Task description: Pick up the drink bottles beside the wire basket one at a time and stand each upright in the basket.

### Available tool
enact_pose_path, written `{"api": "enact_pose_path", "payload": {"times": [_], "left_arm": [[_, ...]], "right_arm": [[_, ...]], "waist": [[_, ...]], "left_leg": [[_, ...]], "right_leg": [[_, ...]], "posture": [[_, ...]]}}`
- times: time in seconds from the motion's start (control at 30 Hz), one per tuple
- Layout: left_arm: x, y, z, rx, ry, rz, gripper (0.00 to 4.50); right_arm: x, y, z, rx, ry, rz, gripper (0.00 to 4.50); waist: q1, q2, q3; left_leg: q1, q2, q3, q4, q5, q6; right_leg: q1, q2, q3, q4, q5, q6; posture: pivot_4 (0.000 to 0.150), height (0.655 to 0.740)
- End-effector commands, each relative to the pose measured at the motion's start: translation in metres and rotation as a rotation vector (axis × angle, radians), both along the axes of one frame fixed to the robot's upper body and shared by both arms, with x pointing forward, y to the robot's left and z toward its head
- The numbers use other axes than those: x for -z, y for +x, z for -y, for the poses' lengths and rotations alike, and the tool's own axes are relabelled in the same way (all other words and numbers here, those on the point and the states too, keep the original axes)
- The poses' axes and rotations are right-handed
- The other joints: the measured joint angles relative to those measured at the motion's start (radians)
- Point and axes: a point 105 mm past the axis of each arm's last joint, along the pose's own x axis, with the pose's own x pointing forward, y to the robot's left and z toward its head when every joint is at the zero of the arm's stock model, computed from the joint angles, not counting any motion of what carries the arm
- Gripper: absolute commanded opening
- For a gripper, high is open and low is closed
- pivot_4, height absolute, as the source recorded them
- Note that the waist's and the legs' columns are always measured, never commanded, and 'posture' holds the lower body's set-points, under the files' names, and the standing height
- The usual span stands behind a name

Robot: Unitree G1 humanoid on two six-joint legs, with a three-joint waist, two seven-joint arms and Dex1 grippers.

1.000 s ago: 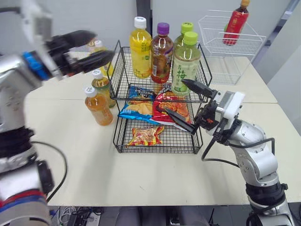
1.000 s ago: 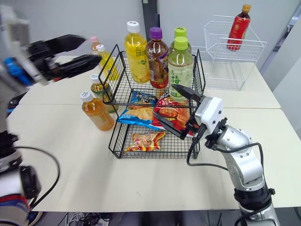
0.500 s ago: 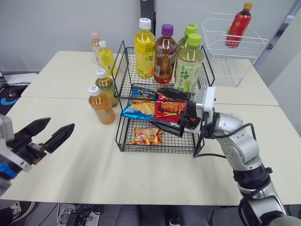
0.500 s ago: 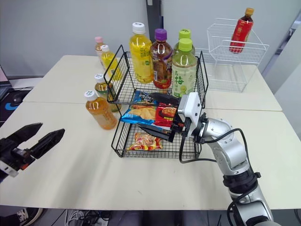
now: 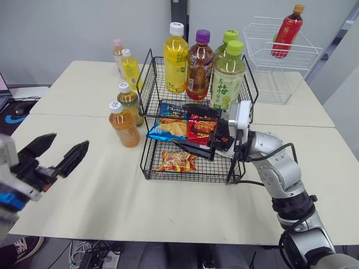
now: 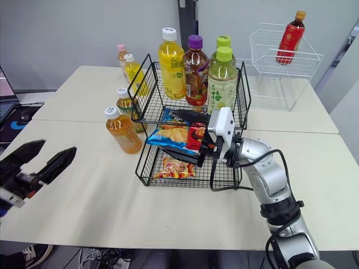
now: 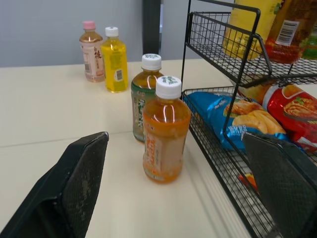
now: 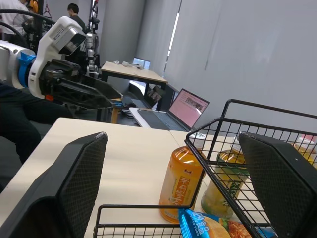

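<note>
A black two-tier wire basket (image 5: 147,85) holds several upright bottles on its top tier and snack bags below. To its left stand an orange bottle (image 5: 124,124), a green-labelled bottle (image 5: 130,102), a yellow bottle (image 5: 130,68) and a pink bottle (image 5: 118,55). My left gripper (image 5: 67,141) is open, low over the table's front left, well short of the orange bottle (image 7: 166,134) and pointing toward it. My right gripper (image 5: 179,124) is open, holding nothing, its fingers reaching across the front of the basket's lower tiers over the snack bags.
A white wire basket (image 5: 275,56) with a red bottle (image 5: 286,28) leaning in it stands at the back right. Open tabletop lies between my left gripper and the bottles. A laptop (image 6: 4,92) sits beyond the table's left edge.
My left arm came down from beside the basket's top tier to low over the table's front left. My right gripper moved left, across the basket's front. The camera also shifted.
</note>
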Motion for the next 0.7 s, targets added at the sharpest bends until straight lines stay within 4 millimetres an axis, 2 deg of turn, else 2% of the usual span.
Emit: {"api": "enact_pose_path", "payload": {"times": [0.03, 0.2, 0.4, 0.53, 0.7], "left_arm": [[-0.004, 0.028, 0.002, -0.013, 0.032, 0.046, 4.48], [-0.008, 0.075, 0.016, 0.012, 0.036, 0.085, 4.48], [-0.007, 0.109, 0.030, 0.051, 0.050, 0.106, 4.48], [-0.005, 0.124, 0.037, 0.066, 0.072, 0.100, 4.48], [-0.002, 0.134, 0.045, 0.090, 0.083, 0.102, 4.48]], "right_arm": [[-0.012, -0.007, 0.006, 0.038, 0.024, 0.065, 4.50], [-0.013, -0.008, 0.012, 0.096, 0.020, 0.078, 4.50], [-0.014, -0.008, 0.016, 0.146, 0.018, 0.087, 4.50], [-0.015, -0.009, 0.019, 0.170, 0.016, 0.090, 4.50], [-0.016, -0.010, 0.020, 0.188, 0.015, 0.095, 4.50]], "waist": [[0.003, 0.000, 0.000], [0.005, 0.000, 0.000], [0.003, 0.000, 0.000], [0.003, 0.000, 0.000], [0.003, 0.000, 0.000]], "left_leg": [[0.000, 0.000, 0.000, 0.000, 0.000, 0.000], [-0.002, 0.000, 0.000, -0.001, 0.000, 0.000], [-0.003, 0.000, 0.002, -0.001, -0.001, 0.001], [-0.003, 0.000, 0.002, -0.002, -0.001, 0.001], [-0.003, 0.000, 0.002, -0.002, -0.001, 0.001]], "right_leg": [[0.000, 0.000, 0.000, 0.000, 0.000, 0.000], [-0.001, 0.000, 0.000, -0.003, 0.000, 0.000], [-0.002, 0.000, 0.000, -0.004, 0.001, 0.000], [-0.002, 0.000, -0.001, -0.004, 0.001, 0.000], [-0.002, 0.000, -0.001, -0.004, 0.000, 0.000]], "posture": [[0.150, 0.7400], [0.150, 0.7400], [0.150, 0.7400], [0.150, 0.7400], [0.150, 0.7400]]}}
